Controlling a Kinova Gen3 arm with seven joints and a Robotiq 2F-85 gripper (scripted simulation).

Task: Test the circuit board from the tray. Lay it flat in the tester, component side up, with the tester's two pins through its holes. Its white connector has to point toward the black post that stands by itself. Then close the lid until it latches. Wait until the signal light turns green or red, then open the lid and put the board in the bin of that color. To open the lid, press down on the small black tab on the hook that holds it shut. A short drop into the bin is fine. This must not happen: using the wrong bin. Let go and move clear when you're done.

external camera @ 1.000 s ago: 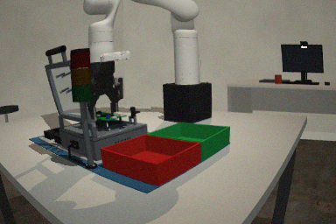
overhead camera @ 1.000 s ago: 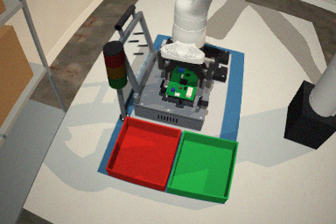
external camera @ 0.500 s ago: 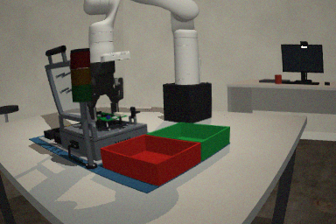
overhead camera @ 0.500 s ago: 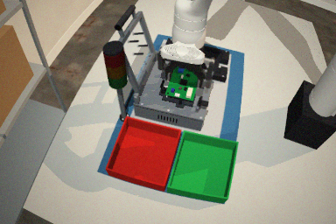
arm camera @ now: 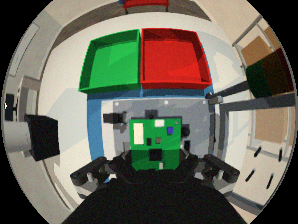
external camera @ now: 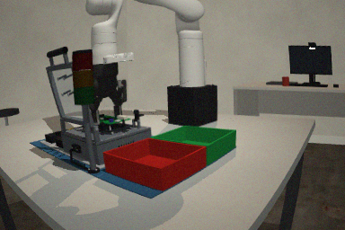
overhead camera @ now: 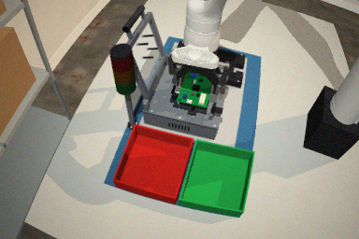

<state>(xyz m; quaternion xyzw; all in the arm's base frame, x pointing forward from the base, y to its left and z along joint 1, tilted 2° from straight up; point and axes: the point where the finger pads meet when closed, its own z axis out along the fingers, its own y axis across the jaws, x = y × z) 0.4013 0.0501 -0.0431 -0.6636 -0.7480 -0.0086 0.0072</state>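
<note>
The green circuit board (overhead camera: 193, 92) (external camera: 114, 120) (arm camera: 155, 142) is at the tester (overhead camera: 179, 121) (external camera: 121, 138) (arm camera: 197, 107), component side up, its 1 long white connector on the side toward the lone black post (overhead camera: 217, 109) (external camera: 137, 118) (arm camera: 114, 118). The gripper's (overhead camera: 195, 90) (external camera: 106, 111) (arm camera: 156, 164) 2 fingers flank the board, well apart; whether they grip it, I cannot tell. The lid (overhead camera: 156, 35) (external camera: 55, 89) (arm camera: 240, 105) stands raised, left in the top view. The red bin (overhead camera: 154, 163) (external camera: 154, 162) (arm camera: 175, 60) is near left, the green bin (overhead camera: 217, 177) (external camera: 220, 139) (arm camera: 115, 62) near right.
</note>
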